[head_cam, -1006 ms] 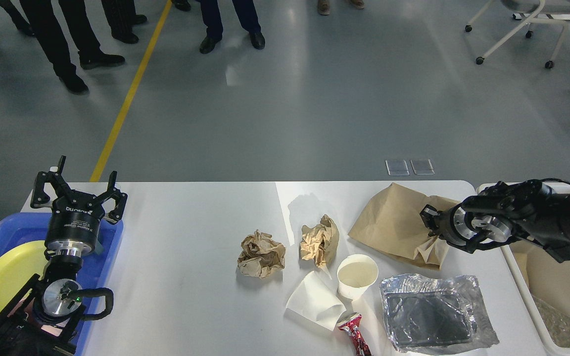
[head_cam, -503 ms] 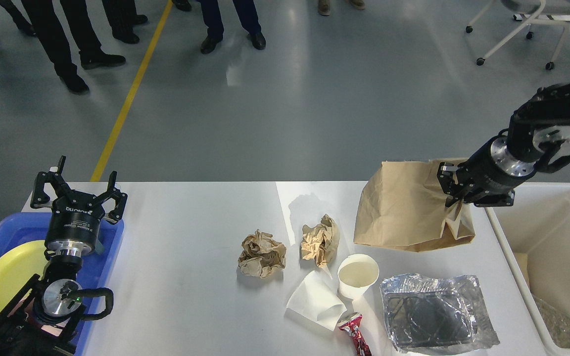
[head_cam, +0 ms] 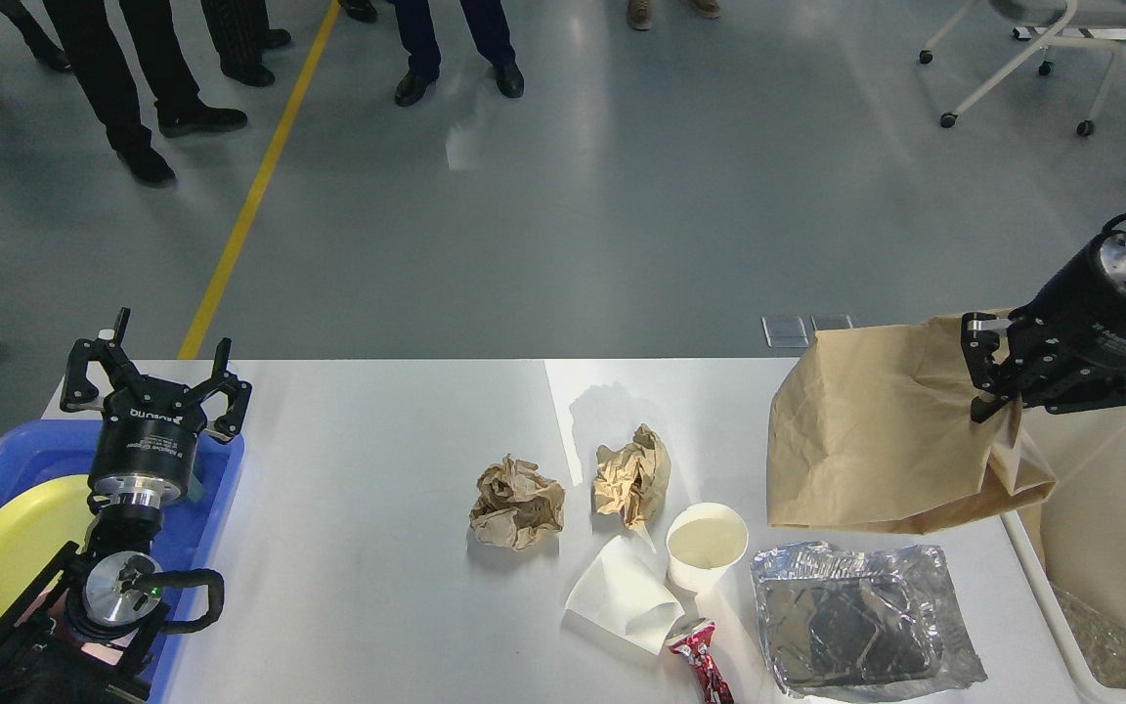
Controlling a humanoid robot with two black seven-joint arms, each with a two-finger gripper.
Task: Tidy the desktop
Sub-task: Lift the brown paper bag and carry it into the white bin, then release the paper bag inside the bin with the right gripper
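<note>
While the right gripper (head_cam: 998,391) pinched the brown paper bag (head_cam: 876,430) beside the bin (head_cam: 1091,548), the left gripper (head_cam: 157,381) hung spread; two paper wads (head_cam: 516,504), cups (head_cam: 707,543), and foil (head_cam: 856,626) remained on the desktop (head_cam: 358,548).

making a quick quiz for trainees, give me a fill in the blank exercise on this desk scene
1. The right tool holds a brown paper ____ above the desktop.
2. The left tool is open above the ____ tray.
3. The plate in that tray is ____.
4. The number of crumpled brown paper balls on the desktop is ____.

Missing words: bag; blue; yellow; two
</note>
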